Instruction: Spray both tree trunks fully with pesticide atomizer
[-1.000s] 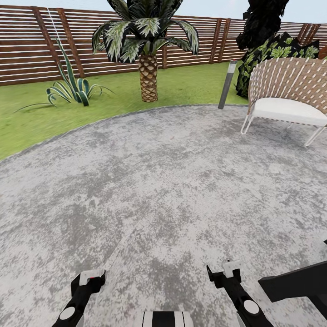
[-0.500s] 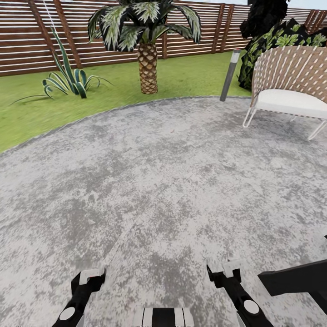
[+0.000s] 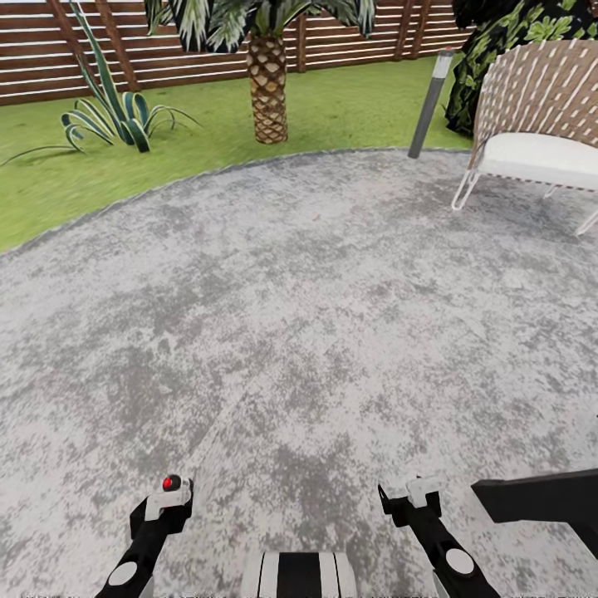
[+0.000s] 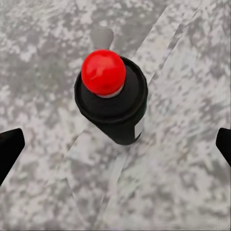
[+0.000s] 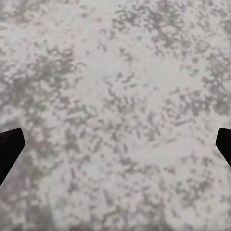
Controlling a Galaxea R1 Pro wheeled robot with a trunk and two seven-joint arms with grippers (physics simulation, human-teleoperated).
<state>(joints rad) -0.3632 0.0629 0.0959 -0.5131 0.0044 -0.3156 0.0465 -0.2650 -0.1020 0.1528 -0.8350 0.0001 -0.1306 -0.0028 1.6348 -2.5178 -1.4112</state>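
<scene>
The pesticide atomizer (image 4: 113, 98) stands upright on the grey paving of the floor (image 3: 316, 316), its red top (image 4: 103, 72) facing my left wrist camera and a strip of white label showing on its dark body. My left gripper (image 4: 115, 147) hangs directly above it with jaws wide; the two dark fingertips (image 4: 9, 149) sit far out to either side, apart from the bottle. In the head view the red top (image 3: 170, 482) shows just beyond my left gripper (image 3: 164, 505), near the lower edge of the paved area.

My right gripper (image 3: 413, 498) hangs over bare paving, jaws likewise wide, fingertips (image 5: 9, 147) set at the outer margins with nothing between them.

Beyond the curved far edge of the paving lies lawn (image 3: 349, 108). On it stand a short palm (image 3: 268, 83) and a spiky plant (image 3: 112, 112); a grey post (image 3: 433, 104) stands on the paving's far edge. A woven chair (image 3: 540, 133) sits at the paving's far right edge. A slatted wooden fence (image 3: 166, 50) closes the background.
</scene>
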